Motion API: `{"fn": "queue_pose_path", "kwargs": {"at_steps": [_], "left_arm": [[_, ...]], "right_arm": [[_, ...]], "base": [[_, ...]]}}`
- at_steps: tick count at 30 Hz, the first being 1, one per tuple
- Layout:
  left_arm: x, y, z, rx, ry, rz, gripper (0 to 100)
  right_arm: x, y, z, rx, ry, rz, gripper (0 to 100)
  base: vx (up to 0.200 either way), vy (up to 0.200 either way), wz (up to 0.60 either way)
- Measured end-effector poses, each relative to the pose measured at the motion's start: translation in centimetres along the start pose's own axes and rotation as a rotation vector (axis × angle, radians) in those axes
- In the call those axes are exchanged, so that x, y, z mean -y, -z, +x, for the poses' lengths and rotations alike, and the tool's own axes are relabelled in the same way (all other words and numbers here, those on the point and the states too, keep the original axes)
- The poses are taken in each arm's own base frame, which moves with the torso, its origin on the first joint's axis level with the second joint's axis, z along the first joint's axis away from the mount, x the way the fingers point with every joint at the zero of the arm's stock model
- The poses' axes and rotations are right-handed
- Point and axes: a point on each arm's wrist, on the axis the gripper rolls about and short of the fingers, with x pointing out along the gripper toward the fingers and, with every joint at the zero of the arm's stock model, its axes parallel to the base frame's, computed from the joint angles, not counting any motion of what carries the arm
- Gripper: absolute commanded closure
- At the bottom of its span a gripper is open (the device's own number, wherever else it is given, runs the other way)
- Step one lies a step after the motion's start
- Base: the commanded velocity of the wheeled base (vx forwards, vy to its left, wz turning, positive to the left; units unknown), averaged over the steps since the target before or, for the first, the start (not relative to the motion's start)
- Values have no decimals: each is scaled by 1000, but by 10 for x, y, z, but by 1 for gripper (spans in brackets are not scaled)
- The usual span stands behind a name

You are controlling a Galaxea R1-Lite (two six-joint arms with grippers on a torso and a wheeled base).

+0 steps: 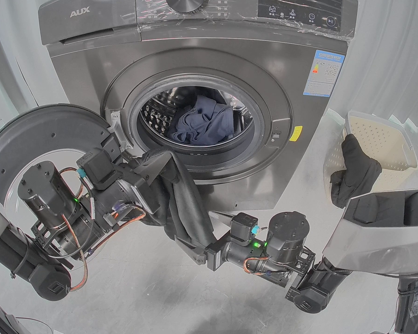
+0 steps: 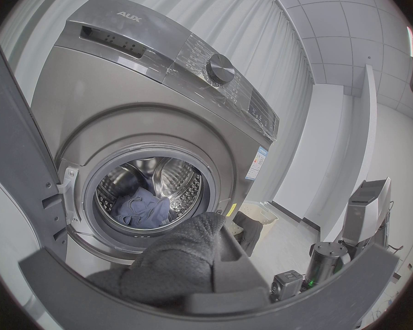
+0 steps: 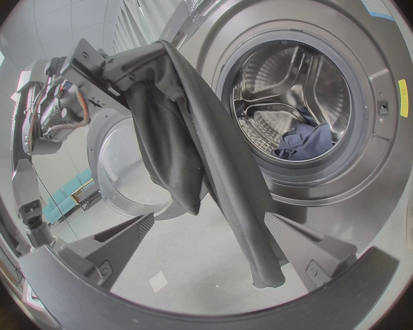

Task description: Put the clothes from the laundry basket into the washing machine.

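Observation:
The washing machine [image 1: 283, 70] stands with its door [image 1: 37, 135] swung open to the left. A blue garment [image 1: 204, 121] lies inside the drum [image 2: 179, 179]. My left gripper [image 1: 146, 165] is shut on a dark grey garment [image 1: 186, 200] just outside the lower left of the drum opening; the cloth hangs down in long folds. My right gripper [image 1: 190, 249] stands open below it, and the garment's hanging end [image 3: 243, 216] drops between its fingers [image 3: 303, 248], close to one of them. A black garment [image 1: 355, 172] is draped over the rim of the cream laundry basket [image 1: 381, 149] at the right.
The open door takes up the space left of the drum, right behind my left arm. The basket leans beside the machine's right side. Grey floor [image 1: 139, 279] lies open in front of the machine. White curtains hang behind.

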Motion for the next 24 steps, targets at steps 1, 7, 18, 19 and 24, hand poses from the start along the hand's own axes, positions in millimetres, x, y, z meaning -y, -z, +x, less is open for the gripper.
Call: {"fn": "queue_pose_path", "kwargs": {"at_steps": [1,7,18,19,24], "left_arm": [[-1,0,0,1,-2,1,100],[-2,-1,1,6,-6,3,100],[-6,-1,4,11,-16,6,100],[-6,-1,4,11,-17,6,100],[-6,-1,4,12,-17,6,100]], "right_arm": [[-2,-1,1,2,-23,3,0],[-13,0,7,20,-110,14,0],[-44,7,10,10,-200,60,0],[-46,7,11,12,-204,61,0],[-46,8,19,29,-205,61,0]], "base": [[0,0,0],[0,0,0],[0,0,0],[0,0,0],[0,0,0]]}}
